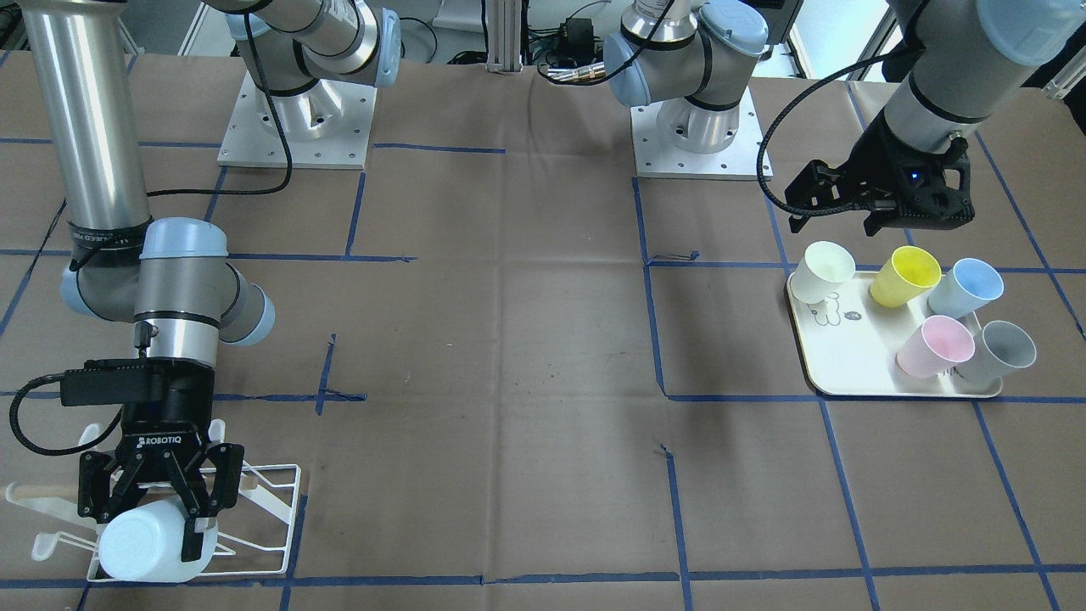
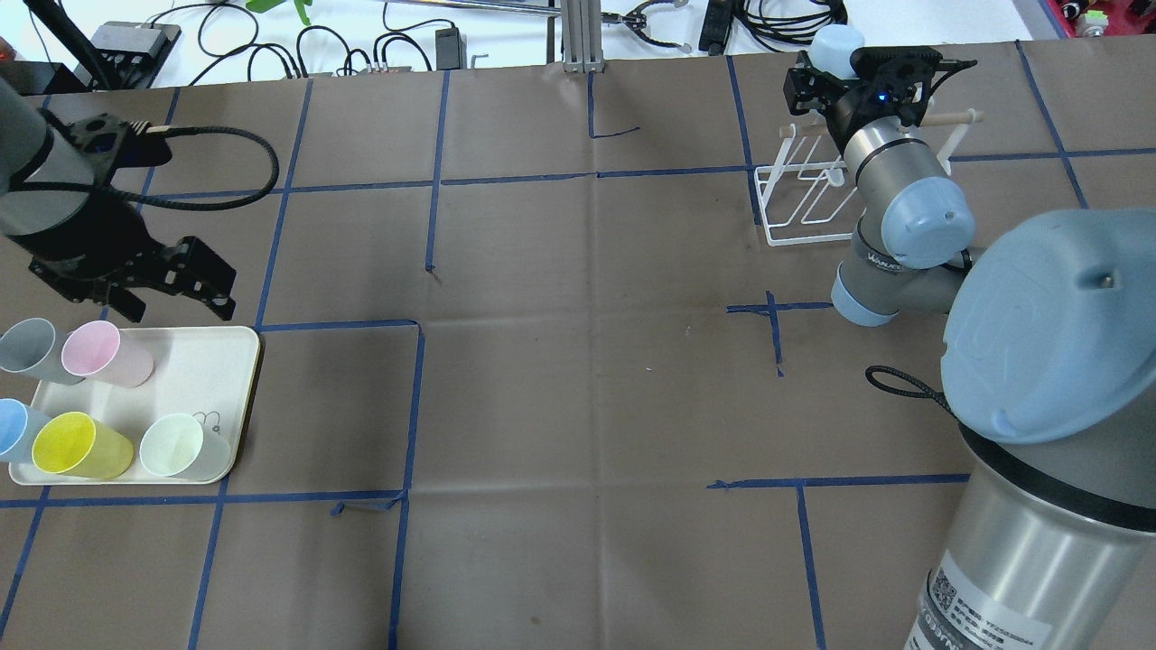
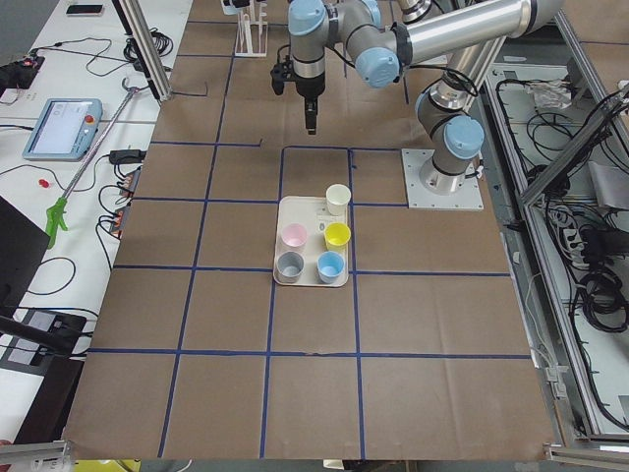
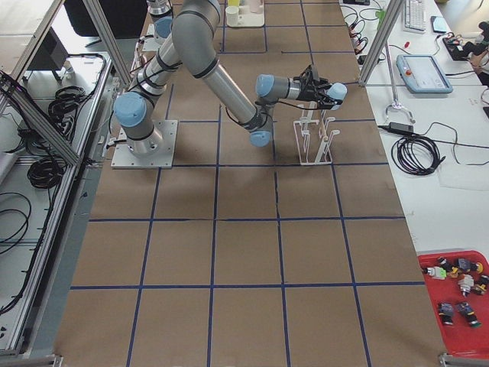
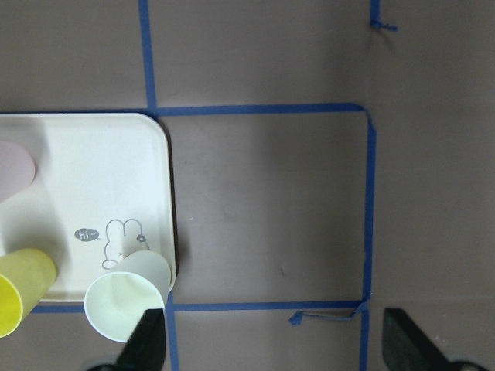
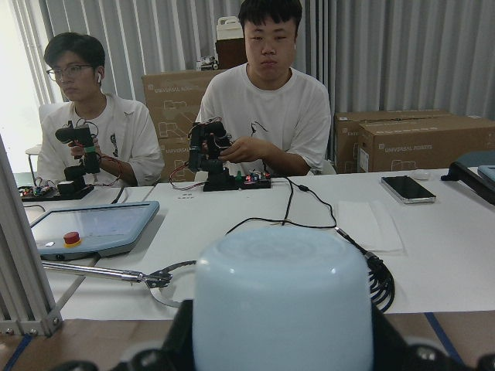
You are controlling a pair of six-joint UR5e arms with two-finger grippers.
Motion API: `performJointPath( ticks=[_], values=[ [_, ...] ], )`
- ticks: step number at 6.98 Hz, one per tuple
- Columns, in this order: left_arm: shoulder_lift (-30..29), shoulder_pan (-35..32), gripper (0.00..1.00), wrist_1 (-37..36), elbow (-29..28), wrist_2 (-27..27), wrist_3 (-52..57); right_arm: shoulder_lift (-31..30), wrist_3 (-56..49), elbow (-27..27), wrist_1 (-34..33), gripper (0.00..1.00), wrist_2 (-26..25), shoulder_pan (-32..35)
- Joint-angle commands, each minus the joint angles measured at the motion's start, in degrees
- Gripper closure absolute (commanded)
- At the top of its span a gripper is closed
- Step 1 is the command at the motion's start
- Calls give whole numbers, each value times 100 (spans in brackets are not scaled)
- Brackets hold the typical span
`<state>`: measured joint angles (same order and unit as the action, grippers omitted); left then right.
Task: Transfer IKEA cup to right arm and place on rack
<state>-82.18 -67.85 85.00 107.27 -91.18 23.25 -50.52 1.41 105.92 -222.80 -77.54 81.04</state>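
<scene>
My right gripper point(image 1: 148, 522) is shut on a pale blue IKEA cup point(image 1: 140, 545), held on its side just over the white wire rack point(image 1: 276, 501) with the wooden dowel handle point(image 1: 38, 490). In the overhead view the right gripper point(image 2: 835, 68), the cup point(image 2: 833, 47) and the rack point(image 2: 808, 203) are at the far right. The cup's bottom point(image 6: 282, 301) fills the lower middle of the right wrist view. I cannot tell whether the cup touches a prong. My left gripper point(image 2: 172, 280) is open and empty above the tray's far edge; its fingertips point(image 5: 147, 340) show in the left wrist view.
A cream tray point(image 1: 848, 369) with a bear drawing holds a white cup point(image 1: 827, 271), a yellow cup point(image 1: 906, 276), a blue cup point(image 1: 965, 287), a pink cup point(image 1: 935, 346) and a grey cup point(image 1: 1001, 350), all upright. Two operators sit behind the far table edge.
</scene>
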Motion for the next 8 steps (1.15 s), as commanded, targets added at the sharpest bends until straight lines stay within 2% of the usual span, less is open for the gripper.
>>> performJointPath(
  ticks=[1, 2, 3, 4, 5, 8],
  values=[
    [561, 1163, 1, -166, 923, 13, 1037, 60, 9, 7, 0, 59, 11, 0],
    [676, 1491, 2, -246, 1162, 13, 1424, 77, 9, 7, 0, 57, 11, 0],
    [756, 1538, 2, -247, 1260, 39, 1445, 86, 9, 7, 8, 55, 20, 0],
    [739, 1521, 2, -308, 1304, 57, 1446, 78, 17, 7, 9, 44, 20, 0],
    [582, 1521, 2, -630, 1366, 109, 1437, 78, 61, 7, 17, 2, 20, 0],
    [554, 1512, 2, -2114, 2383, 425, 1419, 78, 70, 7, 17, 1, 20, 0]
  ],
)
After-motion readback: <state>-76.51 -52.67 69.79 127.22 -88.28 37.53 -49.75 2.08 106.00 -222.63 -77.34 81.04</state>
